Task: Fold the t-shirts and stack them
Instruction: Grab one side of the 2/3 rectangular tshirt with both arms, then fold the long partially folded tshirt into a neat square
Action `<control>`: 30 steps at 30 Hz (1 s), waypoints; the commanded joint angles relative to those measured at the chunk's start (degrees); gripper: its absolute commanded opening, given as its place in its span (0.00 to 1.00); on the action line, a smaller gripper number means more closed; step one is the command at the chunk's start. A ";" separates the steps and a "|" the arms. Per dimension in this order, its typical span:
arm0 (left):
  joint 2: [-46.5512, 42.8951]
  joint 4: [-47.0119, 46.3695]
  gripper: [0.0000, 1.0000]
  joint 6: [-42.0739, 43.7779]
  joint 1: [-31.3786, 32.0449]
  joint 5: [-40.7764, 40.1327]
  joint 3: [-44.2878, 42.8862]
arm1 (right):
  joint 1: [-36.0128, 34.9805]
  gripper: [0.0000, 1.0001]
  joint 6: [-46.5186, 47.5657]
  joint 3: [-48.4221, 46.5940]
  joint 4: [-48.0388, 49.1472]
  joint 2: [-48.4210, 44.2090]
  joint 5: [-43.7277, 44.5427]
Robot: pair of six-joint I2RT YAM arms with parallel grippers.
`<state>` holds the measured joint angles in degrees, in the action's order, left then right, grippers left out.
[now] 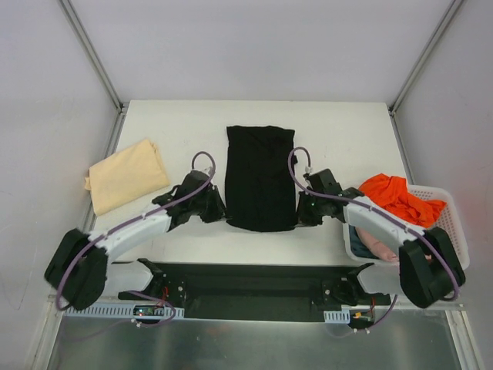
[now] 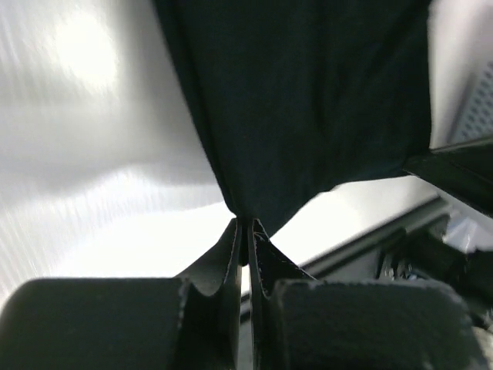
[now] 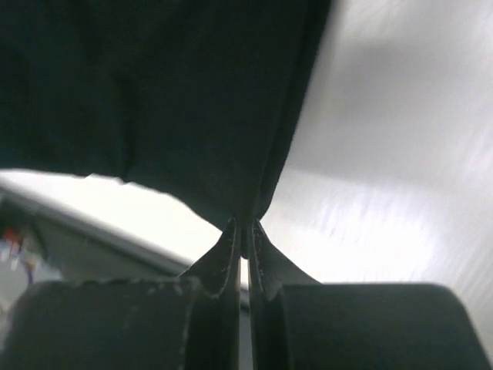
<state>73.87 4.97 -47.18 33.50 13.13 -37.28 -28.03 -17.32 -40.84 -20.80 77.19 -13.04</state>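
Your left pincer (image 2: 245, 235) and right pincer (image 3: 245, 231) each pinch a near corner of the black shirt (image 1: 260, 173); it looks limp and light, so lift both corners evenly.

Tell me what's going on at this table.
Two robot arms are folding a black t-shirt, which lies as a narrow strip mid-table. The left arm has its jaws shut on the near left corner, the right arm on the near right corner. A tan shirt lies folded at the left; an orange one and a pink one sit in the white basket at the right.
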 commanded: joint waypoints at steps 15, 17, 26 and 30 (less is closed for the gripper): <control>-38.63 13.75 0.00 -2.05 5.53 -6.42 1.34 | -2.91 0.01 8.62 -16.72 -32.12 -23.50 -13.52; -37.49 13.75 0.00 -0.64 5.44 -8.89 -0.51 | -1.95 0.01 8.36 -17.60 -29.66 -22.35 -12.63; -25.27 13.75 0.00 4.72 4.65 -22.97 -10.18 | 6.41 0.01 6.86 -23.49 -21.74 -12.77 -10.08; -17.72 13.14 0.00 6.13 1.58 -23.24 -14.39 | 7.73 0.01 7.30 -26.83 -20.95 -7.33 -8.76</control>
<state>51.62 19.27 -44.99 37.89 -4.75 -46.63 -21.80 -10.31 -63.02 -44.49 66.61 -24.67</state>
